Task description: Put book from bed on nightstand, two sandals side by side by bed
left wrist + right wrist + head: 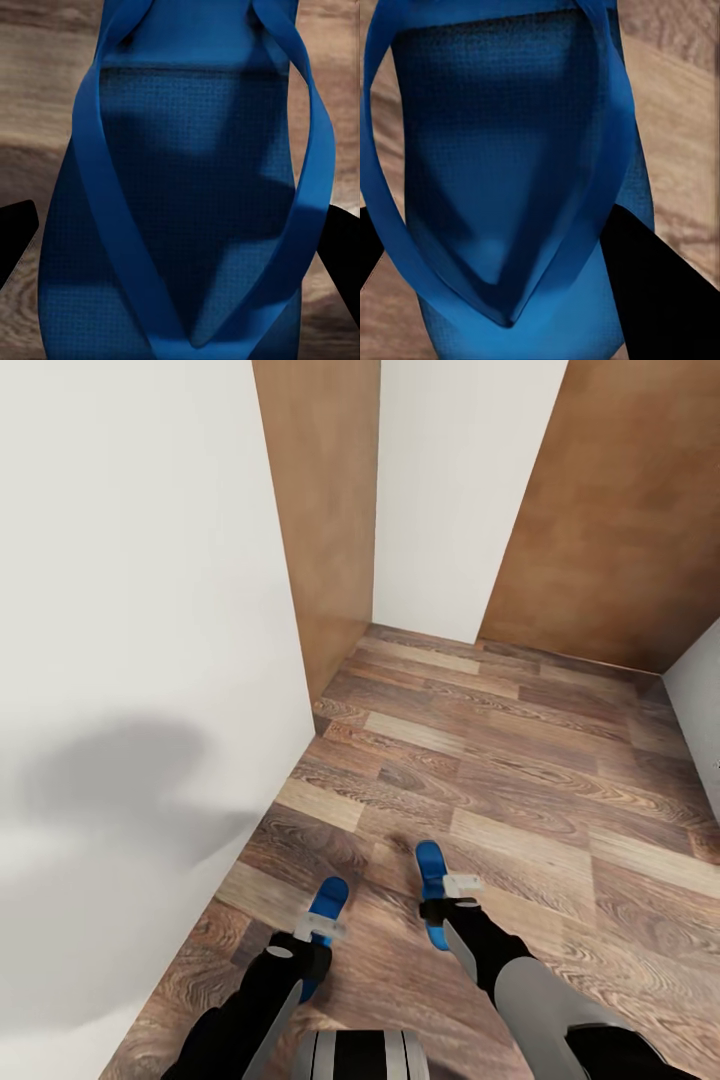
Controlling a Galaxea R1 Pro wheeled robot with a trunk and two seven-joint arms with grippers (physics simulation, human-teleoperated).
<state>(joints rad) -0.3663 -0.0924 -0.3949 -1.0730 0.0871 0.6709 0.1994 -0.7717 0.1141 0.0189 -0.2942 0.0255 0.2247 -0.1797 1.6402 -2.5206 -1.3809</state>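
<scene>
I hold one bright blue sandal in each hand over a wood-plank floor. My left gripper [320, 930] is shut on the left sandal [329, 898], whose sole and straps [195, 187] lie between dark fingers [15, 232]. My right gripper [460, 884] is shut on the right sandal [431, 863], and that sandal [510, 172] sits close against a dark finger [660, 292]. Both sandals point away from me, roughly parallel and about a hand's width apart. The book, the bed and the nightstand are out of view.
A white wall [130, 610] runs close along my left. Brown wooden panels [330, 510] [620, 510] flank a white wall [460, 490] ahead. A grey wall edge [700, 700] stands at the right. Open floor [520, 780] stretches ahead and to the right.
</scene>
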